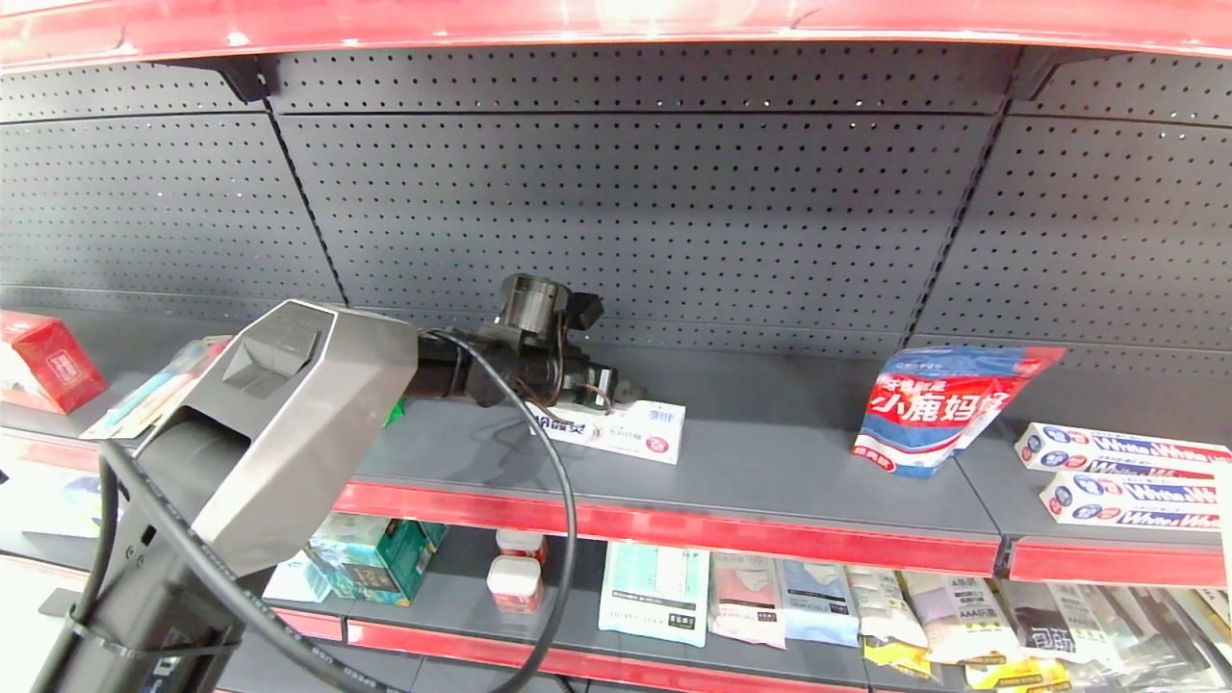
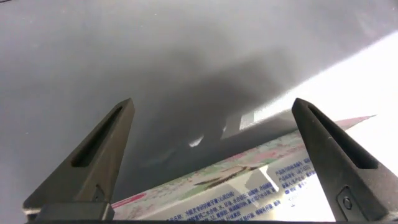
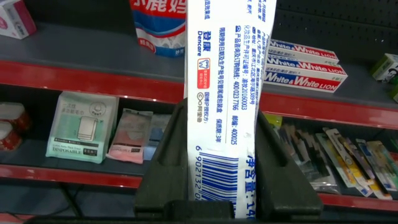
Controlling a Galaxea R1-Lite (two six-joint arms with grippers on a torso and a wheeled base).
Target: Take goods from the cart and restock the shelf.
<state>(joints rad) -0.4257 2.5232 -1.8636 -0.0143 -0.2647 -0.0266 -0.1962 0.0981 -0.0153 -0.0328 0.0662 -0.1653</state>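
Grey shelf board (image 1: 789,433) holds one toothpaste box (image 1: 616,430); left gripper (image 2: 212,106) hangs spread wide over it, release apparently done; right gripper (image 3: 222,112) clamps a second box (image 3: 227,50), which needs placing alongside next.

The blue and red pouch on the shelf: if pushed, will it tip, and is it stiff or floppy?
It probably tips easily: the pouch stands on a narrow base on the shelf and seems to lean. Its creased top suggests soft film that may buckle when squeezed.

Boxed toothpaste (image 1: 621,431) flat on shelf (image 1: 770,438), carton (image 3: 227,81) clamped
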